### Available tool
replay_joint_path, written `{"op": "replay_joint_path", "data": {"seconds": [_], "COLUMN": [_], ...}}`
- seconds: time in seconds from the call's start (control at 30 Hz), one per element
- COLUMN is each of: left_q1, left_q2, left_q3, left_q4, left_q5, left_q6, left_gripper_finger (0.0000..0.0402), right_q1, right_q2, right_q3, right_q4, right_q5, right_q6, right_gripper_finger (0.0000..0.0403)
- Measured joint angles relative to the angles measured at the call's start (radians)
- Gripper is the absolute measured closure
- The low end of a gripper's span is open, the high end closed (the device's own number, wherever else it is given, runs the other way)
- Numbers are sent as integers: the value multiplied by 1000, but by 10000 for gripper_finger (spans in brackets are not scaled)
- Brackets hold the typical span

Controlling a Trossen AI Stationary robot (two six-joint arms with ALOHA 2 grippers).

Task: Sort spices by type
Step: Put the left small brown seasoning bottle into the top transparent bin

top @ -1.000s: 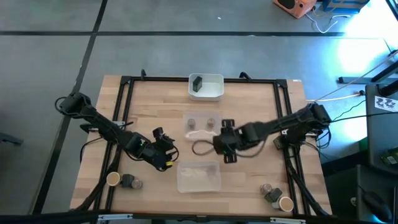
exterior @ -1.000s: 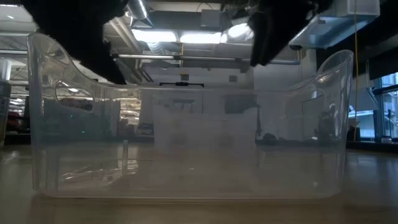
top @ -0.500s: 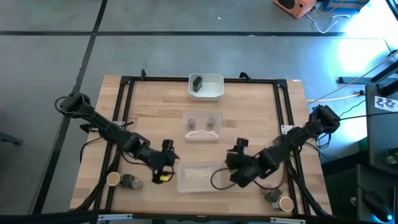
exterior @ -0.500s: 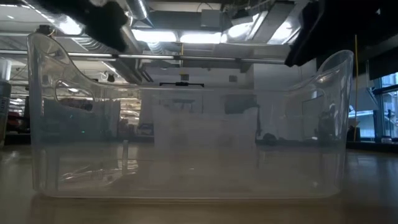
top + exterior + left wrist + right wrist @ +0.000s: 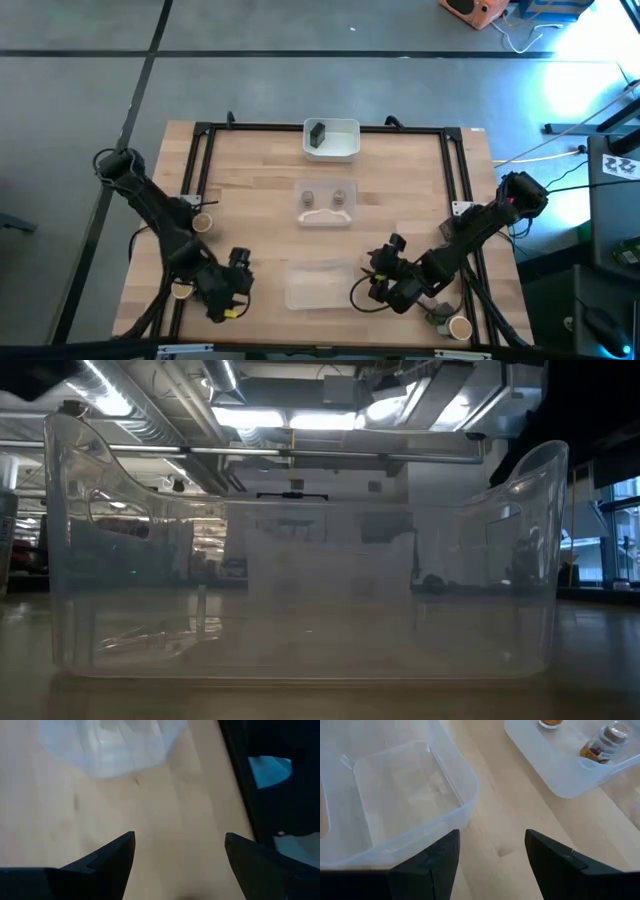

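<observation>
Jaws of left gripper (image 5: 232,285) and right gripper (image 5: 378,283) gape, flanking the clear tray (image 5: 320,284).

Right wrist view: parted dark fingers over pale wood, between two clear plastic trays.

The right gripper (image 5: 492,852) shows its two dark fingers (image 5: 427,865) set well apart, with bare light wooden tabletop (image 5: 505,820) between them. At about ten o'clock from the gap sits a clear rectangular plastic tray (image 5: 395,795) with rounded corners, nothing visible inside it. At about one o'clock lies a second clear plastic tray (image 5: 560,780), holding a small round spice jar (image 5: 606,742) with a pale lid and a yellow-red label, standing upright. Beside it, an orange-brown round item (image 5: 551,723) is cut off by the frame edge.
</observation>
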Motion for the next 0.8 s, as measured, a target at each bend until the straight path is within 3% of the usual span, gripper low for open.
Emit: {"op": "replay_joint_path", "data": {"seconds": [0.23,0.5,0.8], "left_q1": [-99,-118,-131], "left_q2": [69,108,135], "left_q3": [0,0,-16], "left_q4": [-87,-195,-184], "left_q5": [54,129,134], "left_q6": [-157,-301,-317], "left_gripper_finger": [112,112,112], "right_q1": [-1,-1,-1], "right_q2": [50,105,114], "right_q3": [-13,-13,-13], "right_q4": [108,156,175], "right_q5": [24,32,34], "right_q6": [1,10,32], "right_gripper_finger": [178,178,178]}}
